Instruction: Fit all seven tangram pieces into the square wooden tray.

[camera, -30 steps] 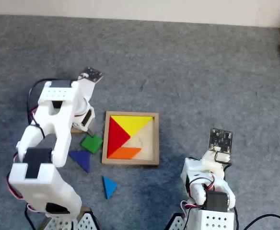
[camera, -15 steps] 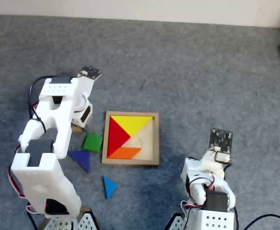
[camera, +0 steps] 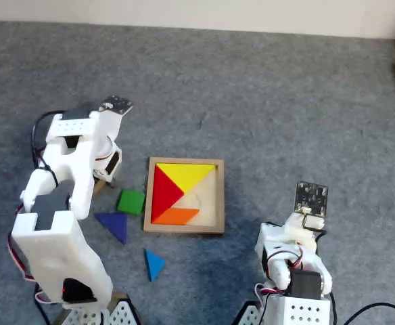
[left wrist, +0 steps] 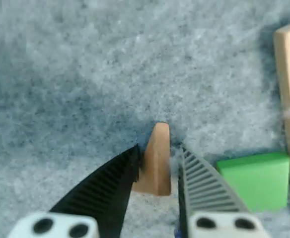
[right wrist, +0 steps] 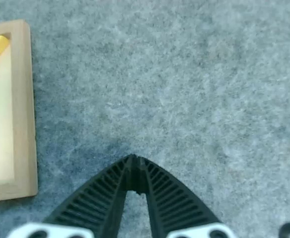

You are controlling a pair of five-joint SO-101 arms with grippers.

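Note:
The square wooden tray (camera: 217, 196) holds a red triangle (camera: 164, 189), a yellow triangle (camera: 185, 174) and an orange piece (camera: 177, 216). Left of it on the carpet lie a green square (camera: 130, 201), a dark blue triangle (camera: 114, 224) and a small blue triangle (camera: 153, 263). My left gripper (left wrist: 158, 147) is part open around a tan wooden piece (left wrist: 155, 161), which stands on edge beside the green square (left wrist: 254, 179). In the high view the tan piece (camera: 101, 185) peeks out under the left arm. My right gripper (right wrist: 135, 159) is shut and empty over bare carpet, right of the tray's rim (right wrist: 22, 104).
Grey carpet covers the whole table, with open room behind and to the right of the tray. The right arm (camera: 295, 247) sits folded at the front right. The left arm (camera: 69, 183) stretches along the left side over the loose pieces.
The left arm has shifted slightly to the left, away from the tray, and dipped a little. The right arm has not moved.

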